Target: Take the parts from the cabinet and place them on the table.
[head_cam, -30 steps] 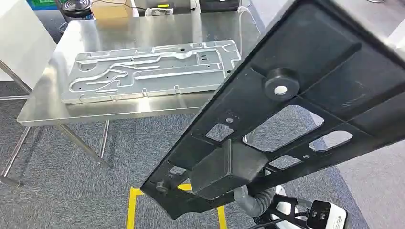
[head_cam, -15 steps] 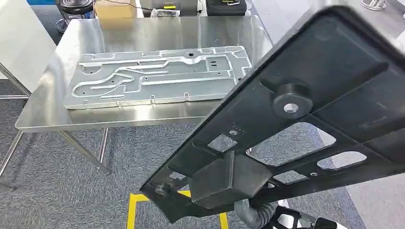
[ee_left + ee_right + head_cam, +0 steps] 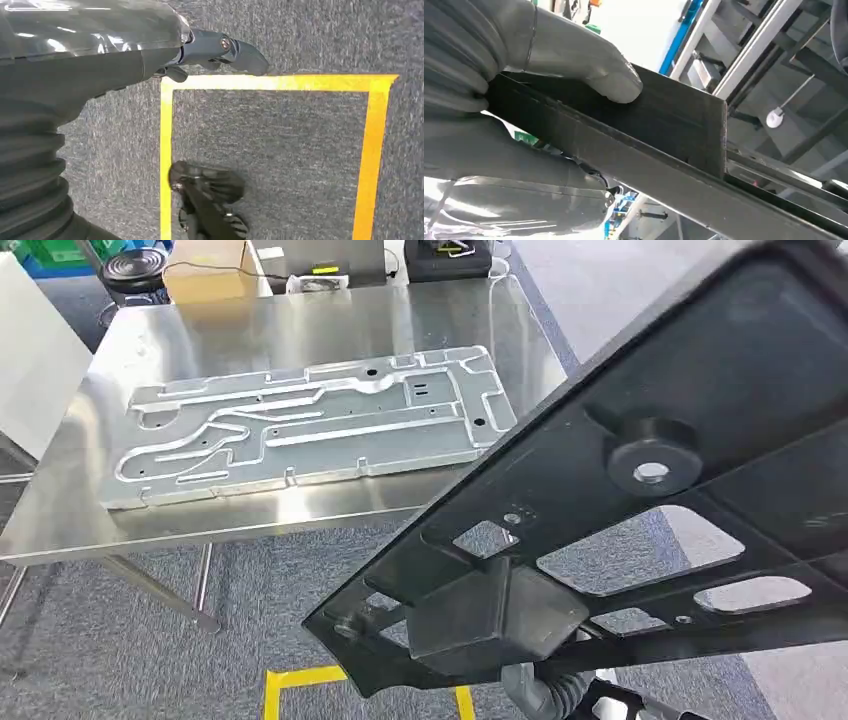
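Note:
A large black plastic panel [image 3: 620,540] with cut-out windows and a round boss slants across the right half of the head view, held in the air in front of the steel table [image 3: 250,525]. My right hand [image 3: 524,65] grips the black panel [image 3: 664,125] at its edge, with the thumb [image 3: 594,70] pressed on its flat face. In the head view the panel hides that hand; only a grey ribbed wrist [image 3: 545,690] shows below it. A flat silver metal plate [image 3: 310,425] with raised channels lies on the table. My left hand [image 3: 150,45] hangs over the carpet and holds nothing.
A cardboard box [image 3: 205,275] and dark devices stand along the table's far edge. The table's slanted legs [image 3: 160,590] reach the grey carpet. Yellow tape [image 3: 310,677] marks a square on the floor, also visible as yellow tape [image 3: 270,82] under my left hand.
The camera has moved: the table and the silver plate now sit lower and further left in the picture. The black panel stays in my right hand, shifted slightly right and down.

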`<action>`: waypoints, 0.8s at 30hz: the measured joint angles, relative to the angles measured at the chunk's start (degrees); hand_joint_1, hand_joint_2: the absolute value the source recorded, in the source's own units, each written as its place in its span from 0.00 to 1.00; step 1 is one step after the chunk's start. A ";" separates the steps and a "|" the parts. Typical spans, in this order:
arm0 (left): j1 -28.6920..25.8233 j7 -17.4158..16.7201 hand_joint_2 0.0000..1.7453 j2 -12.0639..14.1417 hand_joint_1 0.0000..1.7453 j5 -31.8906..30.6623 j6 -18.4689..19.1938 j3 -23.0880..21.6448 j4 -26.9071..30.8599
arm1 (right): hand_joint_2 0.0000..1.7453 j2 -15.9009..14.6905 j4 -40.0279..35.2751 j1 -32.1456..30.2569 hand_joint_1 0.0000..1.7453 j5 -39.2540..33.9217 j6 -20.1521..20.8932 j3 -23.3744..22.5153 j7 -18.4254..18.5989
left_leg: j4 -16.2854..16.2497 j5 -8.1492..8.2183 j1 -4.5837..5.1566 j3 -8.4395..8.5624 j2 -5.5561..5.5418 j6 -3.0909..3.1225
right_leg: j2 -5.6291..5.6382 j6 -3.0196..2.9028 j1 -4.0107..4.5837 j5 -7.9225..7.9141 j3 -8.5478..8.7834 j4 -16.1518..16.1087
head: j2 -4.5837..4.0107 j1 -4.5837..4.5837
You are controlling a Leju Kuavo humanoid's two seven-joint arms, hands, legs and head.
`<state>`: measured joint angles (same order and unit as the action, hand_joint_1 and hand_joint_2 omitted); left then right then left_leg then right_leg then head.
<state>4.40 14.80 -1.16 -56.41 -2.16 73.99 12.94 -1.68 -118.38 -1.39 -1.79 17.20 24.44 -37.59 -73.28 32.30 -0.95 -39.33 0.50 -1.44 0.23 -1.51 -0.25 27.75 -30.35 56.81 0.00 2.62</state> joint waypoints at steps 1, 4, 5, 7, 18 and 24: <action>0.00 0.00 1.00 0.02 0.00 0.00 0.00 0.00 0.00 | 1.00 0.00 0.00 0.00 1.00 0.00 -0.02 0.00 0.00 | 4.40 -3.42 -0.14 1.49 0.01 -0.03 | 0.10 0.16 -0.05 0.55 0.82 0.04 | 0.00 0.00; 0.02 -0.04 1.00 0.07 0.00 0.00 0.09 -0.02 0.00 | 1.00 0.00 0.04 0.25 1.00 -0.15 -0.07 0.00 0.00 | 13.94 -7.72 0.19 5.06 -0.11 0.33 | 0.29 1.17 0.26 2.17 1.95 0.68 | 0.00 -0.02; 0.17 -0.08 1.00 0.07 0.00 0.00 0.11 -0.02 0.00 | 1.00 0.00 0.07 0.33 1.00 -0.22 -0.18 0.00 0.00 | 14.12 -7.12 0.20 5.14 -0.11 0.87 | 0.39 1.41 0.19 2.14 1.58 0.65 | 0.00 0.00; 0.08 -0.20 1.00 0.09 0.00 -0.02 0.11 -0.04 0.00 | 1.00 0.00 0.07 0.55 1.00 -0.33 -0.74 0.00 0.00 | 14.20 -6.76 0.34 4.87 -0.20 1.44 | 0.32 1.98 0.11 2.42 1.68 0.26 | 0.00 -0.02; 0.38 -0.39 1.00 0.11 0.00 0.07 0.04 -0.11 0.00 | 1.00 -0.02 0.09 1.34 1.00 -0.57 -1.77 0.00 0.00 | 15.15 -2.89 0.04 10.14 -0.72 2.44 | 0.03 2.17 -0.03 -4.43 -5.76 3.61 | 0.00 -0.04; 0.81 -0.46 1.00 0.09 0.00 0.68 -0.09 -0.11 -0.02 | 1.00 -0.02 0.09 1.61 1.00 -0.96 -1.03 0.02 0.00 | 15.63 -1.63 0.13 11.55 -0.57 0.55 | -0.06 0.63 -0.08 -2.43 -3.31 0.49 | 0.00 -0.06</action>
<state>5.21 14.34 -1.07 -55.74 -2.25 73.88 12.92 -1.70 -118.29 0.23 -2.75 16.17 24.46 -37.59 -57.65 30.67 -0.82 -27.78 -0.07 -0.89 0.17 -0.88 -0.33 25.32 -33.66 57.31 0.00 2.56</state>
